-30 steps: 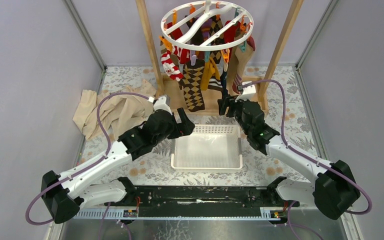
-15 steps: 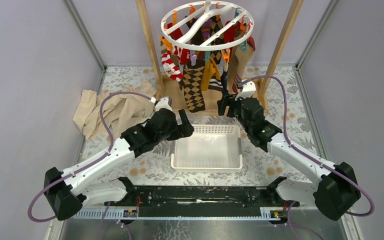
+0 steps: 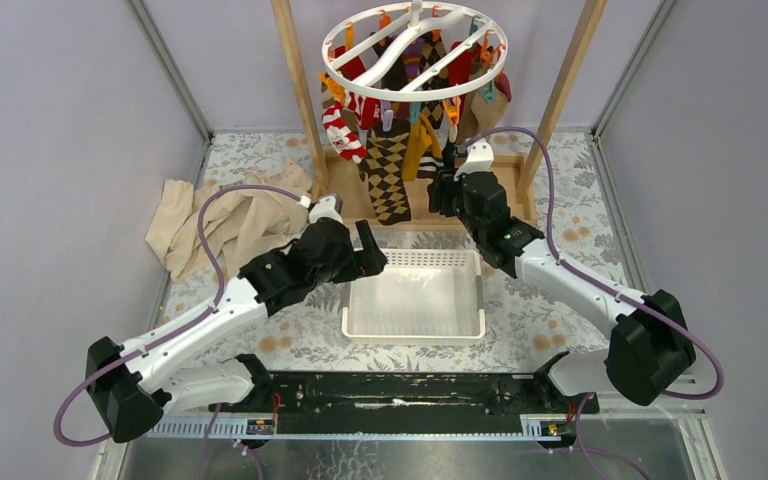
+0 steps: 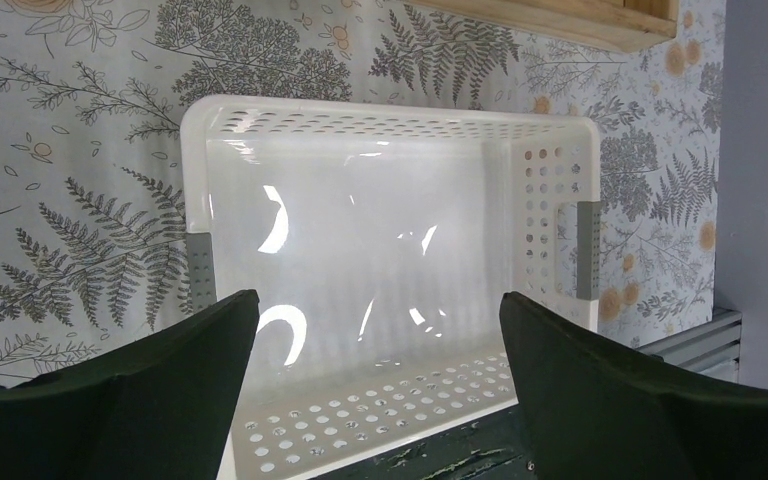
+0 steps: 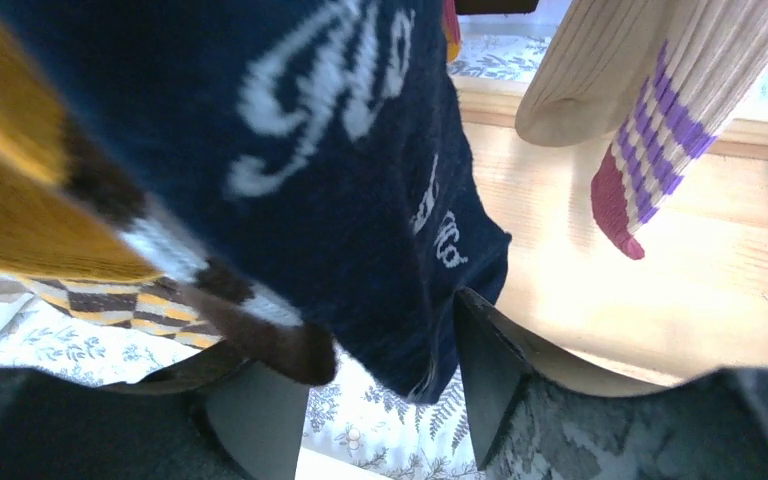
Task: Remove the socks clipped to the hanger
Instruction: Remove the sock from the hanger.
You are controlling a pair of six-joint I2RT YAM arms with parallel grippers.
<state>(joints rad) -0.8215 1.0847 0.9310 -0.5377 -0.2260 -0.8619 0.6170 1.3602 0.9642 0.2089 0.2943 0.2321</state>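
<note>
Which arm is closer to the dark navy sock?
Right. The right end effector has the navy sock's tip between its fingers; the left end effector hovers over the white basket.

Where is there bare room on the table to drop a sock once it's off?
The white basket holds nothing. Bare tablecloth lies right of the basket, toward the right wall. Crowded: the beige cloth back left, and under the hanger, where the socks dangle over the wooden rack base.
</note>
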